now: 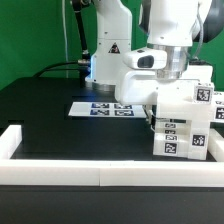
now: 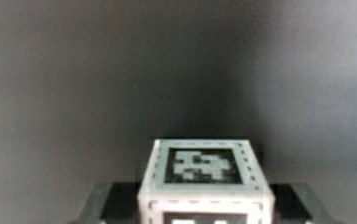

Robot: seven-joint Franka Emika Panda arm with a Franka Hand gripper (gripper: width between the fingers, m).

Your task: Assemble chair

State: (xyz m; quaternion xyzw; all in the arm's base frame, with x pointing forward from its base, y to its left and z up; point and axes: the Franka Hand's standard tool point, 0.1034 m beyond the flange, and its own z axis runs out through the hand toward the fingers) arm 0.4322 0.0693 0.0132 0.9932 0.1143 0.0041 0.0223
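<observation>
Hand (image 2: 201, 200) seemingly closed around chair block (image 2: 203, 170).

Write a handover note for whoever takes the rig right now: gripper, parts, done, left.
Gripper: down low at the left side of the chair stack. The wrist view shows a tagged white block between the fingers, so it looks shut on it, though contact is not clear.
Parts: the blocks are stacked at the exterior view's right, by the border rail. The marker board lies behind, on the black table.
Done: several blocks appear joined.
Left: lift this block and carry it away. No loose parts in view.
</observation>
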